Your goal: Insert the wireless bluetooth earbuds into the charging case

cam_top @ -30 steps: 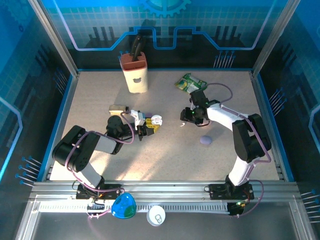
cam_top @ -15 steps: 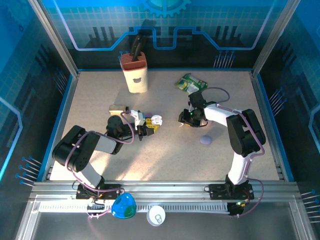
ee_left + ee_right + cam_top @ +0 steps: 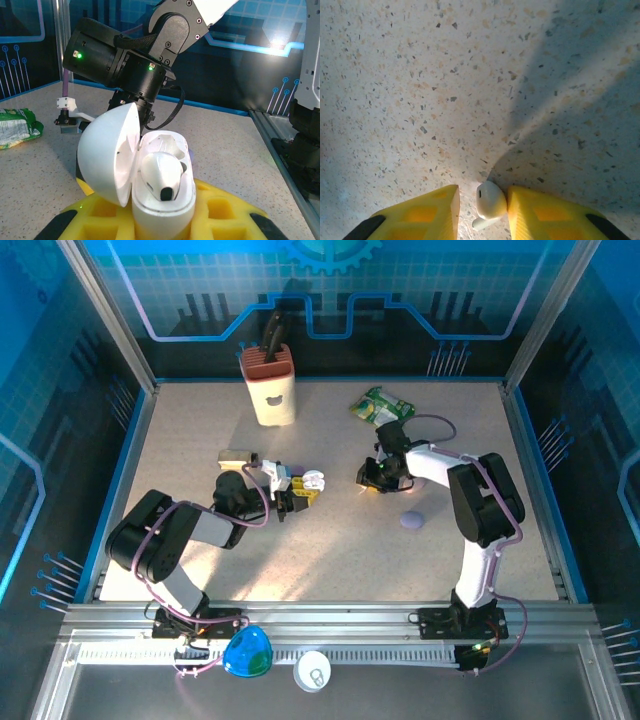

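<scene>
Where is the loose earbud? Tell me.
Right wrist view, bottom centre: the loose earbud lies on the speckled table between the yellow fingers of the right gripper.

You will find no word, brand or number here that can be read. The green packet (image 3: 381,405) on the desk carries print, but it is too small and blurred for you to make out, even from the left wrist view. The white disc (image 3: 313,671) on the front rail (image 3: 400,618) bears a small grey outline mark of unclear shape. The back wall (image 3: 330,280) shows a gear drawing and line patterns.
</scene>
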